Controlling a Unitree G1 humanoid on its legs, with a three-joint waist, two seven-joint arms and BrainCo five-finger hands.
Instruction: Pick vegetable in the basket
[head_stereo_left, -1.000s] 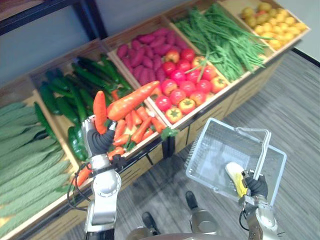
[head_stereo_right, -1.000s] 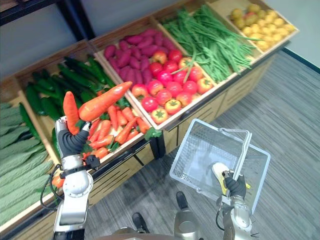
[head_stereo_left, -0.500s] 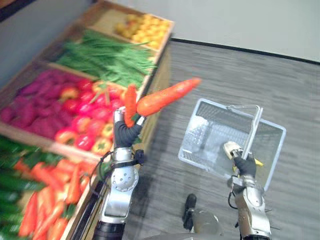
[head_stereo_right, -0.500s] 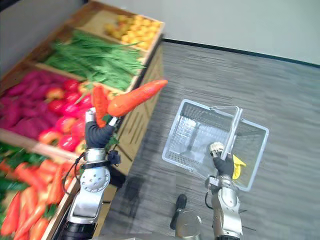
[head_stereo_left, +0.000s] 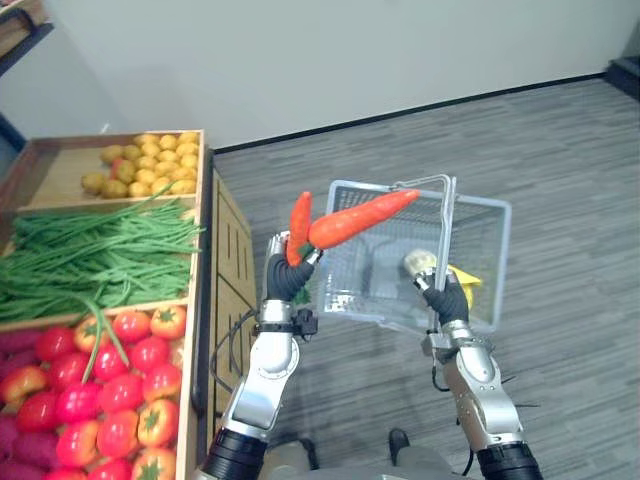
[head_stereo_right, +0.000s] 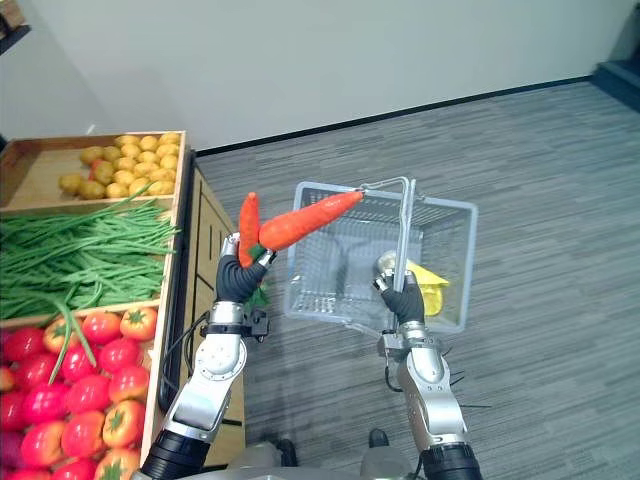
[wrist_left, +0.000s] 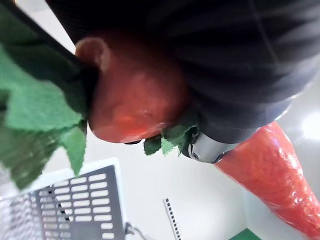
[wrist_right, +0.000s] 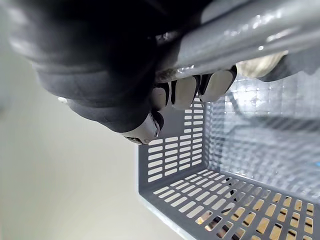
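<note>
Centre of frame: the left hand (head_stereo_left: 283, 278) is closed round two carrots (head_stereo_left: 358, 216), held up at the left rim of the grey mesh basket (head_stereo_left: 350, 282) and not yet inside it. Centre right: the right hand (head_stereo_left: 447, 297) grips the basket handle (head_stereo_left: 448, 215). A yellow item (head_stereo_left: 466, 281) lies in the basket. Judged stage: the pick is done; lowering and release remain.

Grey plank floor (head_stereo_left: 560, 200), pale wall (head_stereo_left: 300, 60), wooden produce stand (head_stereo_left: 232, 250).
</note>
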